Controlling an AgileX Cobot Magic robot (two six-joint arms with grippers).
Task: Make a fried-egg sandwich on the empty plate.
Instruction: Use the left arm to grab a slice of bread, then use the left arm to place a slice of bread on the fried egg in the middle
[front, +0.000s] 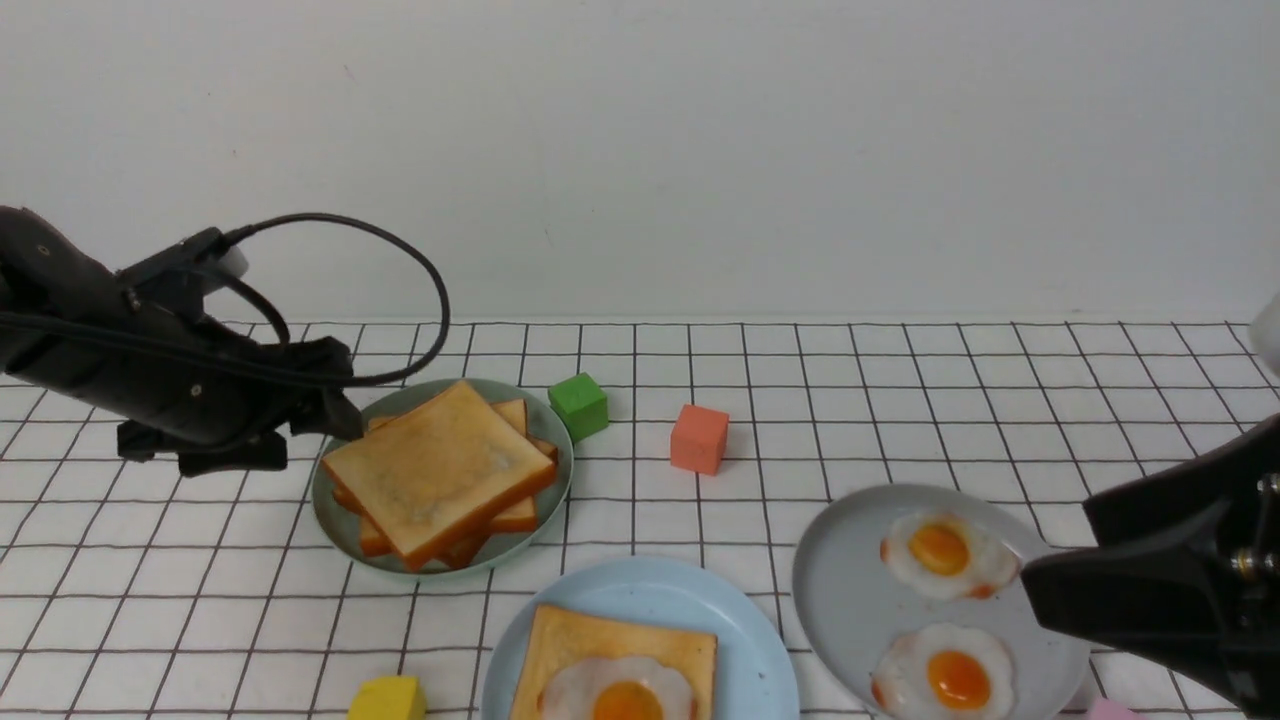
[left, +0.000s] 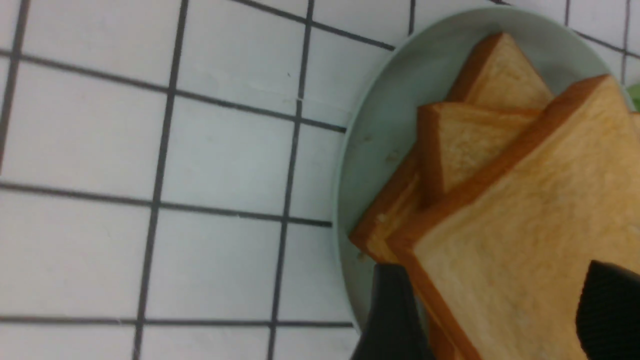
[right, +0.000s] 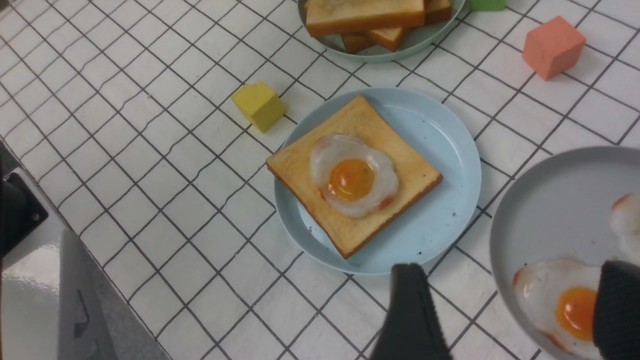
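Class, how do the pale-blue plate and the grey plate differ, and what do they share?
Colour: the pale-blue plate is light blue; the grey plate is plain grey.
Load: the pale-blue plate carries a toast slice topped with one fried egg; the grey plate carries two loose eggs, no toast.
Place: the grey plate lies to the robot's right of the pale-blue plate.
Both are round, on the checked cloth.

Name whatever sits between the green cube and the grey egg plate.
Only the salmon cube, touching neither; the front view shows it best.
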